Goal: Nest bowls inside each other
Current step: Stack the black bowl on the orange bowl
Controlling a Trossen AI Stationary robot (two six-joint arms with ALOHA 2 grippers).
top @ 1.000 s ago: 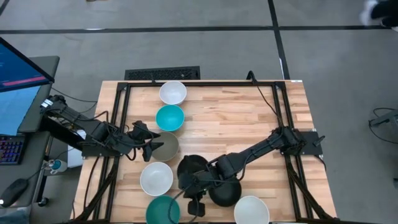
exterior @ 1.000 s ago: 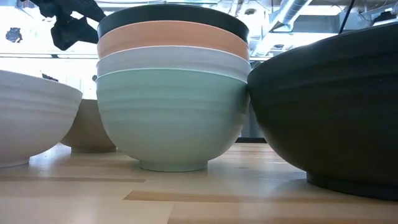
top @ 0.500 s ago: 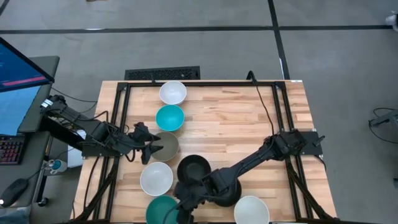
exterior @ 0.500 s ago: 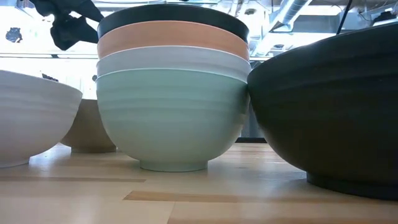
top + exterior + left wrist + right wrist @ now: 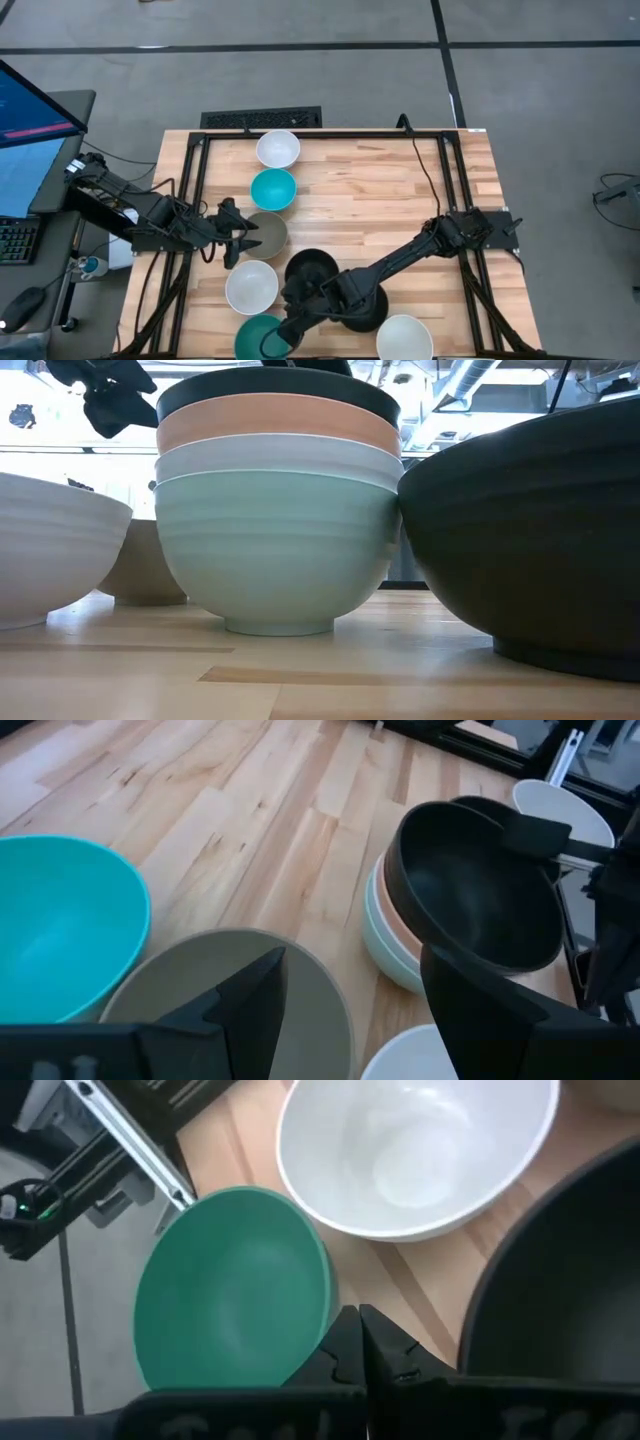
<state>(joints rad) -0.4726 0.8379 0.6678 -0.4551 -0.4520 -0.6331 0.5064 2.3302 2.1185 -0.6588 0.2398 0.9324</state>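
While the right gripper has swung from the 6 o'clock edge of the black stack toward 7 o'clock over the last second, it now hovers by the stack's edge, clear of the dark teal bowl, fingers pressed together with no gap showing. That shift suggests the teal bowl is the next one meant for nesting, though it rests on the table and nothing has been lifted yet. Just at 12 o'clock from it lies a white bowl, and at 2 o'clock the stack, with black nested in orange, white and mint green. A single black bowl touches the stack's 4 o'clock side. The right arm reaches low across the table from 3 o'clock. The left gripper, fingers part open, has barely moved and hovers at the 9 o'clock rim of the grey-taupe bowl, with the turquoise bowl at 12 o'clock of that
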